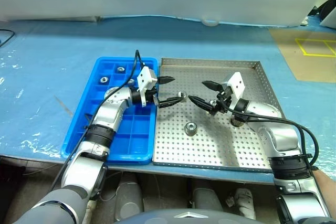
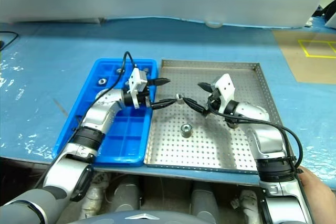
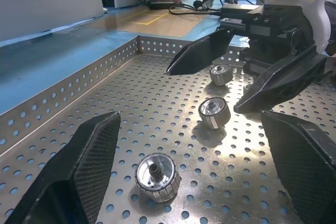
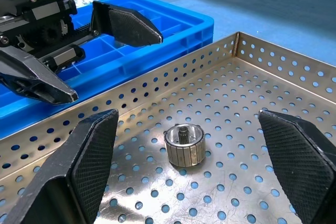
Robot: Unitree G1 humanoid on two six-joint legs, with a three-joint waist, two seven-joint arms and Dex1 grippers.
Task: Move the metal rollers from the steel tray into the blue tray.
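Note:
The steel tray (image 1: 210, 63) lies right of the blue tray (image 1: 131, 140), edge to edge. One metal roller (image 1: 181, 95) stands between my two grippers, which face each other over the steel tray's left half. My left gripper (image 1: 175, 89) is open, its lower fingertip right beside that roller. The right gripper (image 1: 197, 92) is open too, with the same roller (image 4: 184, 144) on the mesh between its fingers. A second roller (image 1: 190, 128) stands nearer the front, and a third (image 3: 220, 73) lies beyond the right gripper. Three rollers (image 1: 120, 69) (image 1: 104, 80) sit in the blue tray's far compartments.
Both trays rest on a table covered in blue sheet (image 1: 47, 77). A brown patch with yellow tape (image 1: 315, 51) lies at the far right. A black cable (image 1: 5, 36) curls at the far left edge. A person's hand (image 2: 317, 187) shows at the bottom right.

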